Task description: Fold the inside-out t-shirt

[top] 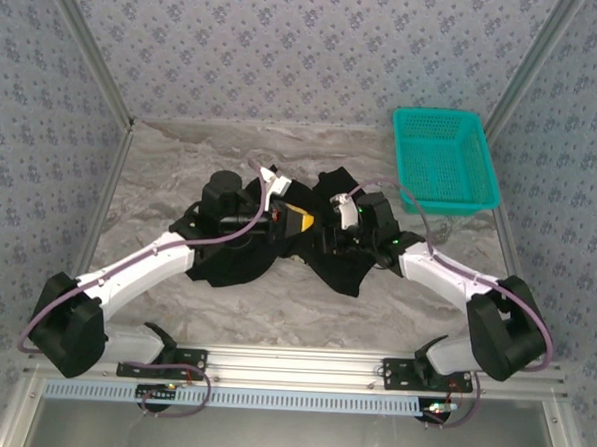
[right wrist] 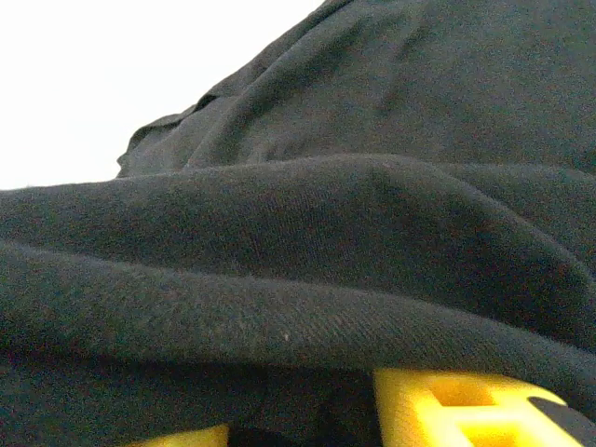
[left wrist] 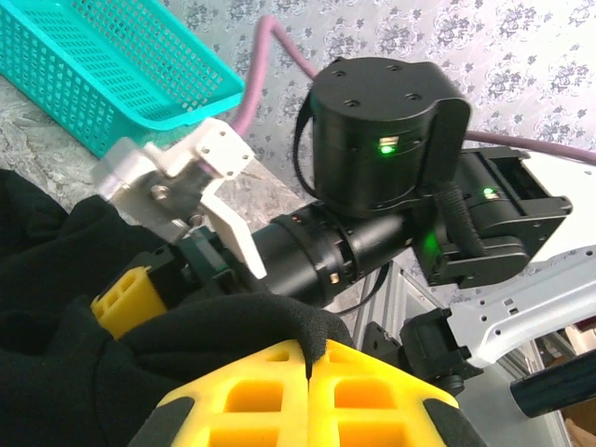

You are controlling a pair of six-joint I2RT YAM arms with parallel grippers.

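The black inside-out t-shirt (top: pixel 238 265) lies crumpled at the middle of the table, and both arms meet over it. My left gripper (top: pixel 298 220) is shut, its yellow fingers (left wrist: pixel 270 391) pressed together on a raised fold of the t-shirt (left wrist: pixel 223 326). Facing it, my right gripper (top: pixel 323 228) is buried in the cloth. One of its yellow fingers (left wrist: pixel 121 300) pokes out of the folds. In the right wrist view its two fingertips (right wrist: pixel 447 405) stand apart, with folds of the t-shirt (right wrist: pixel 326 233) lying over and between them. No grip can be made out.
A teal mesh basket (top: pixel 444 159) stands at the back right of the marble table (top: pixel 161 176). Patterned walls close in the back and sides. The aluminium rail (top: pixel 291 363) with the arm bases runs along the near edge.
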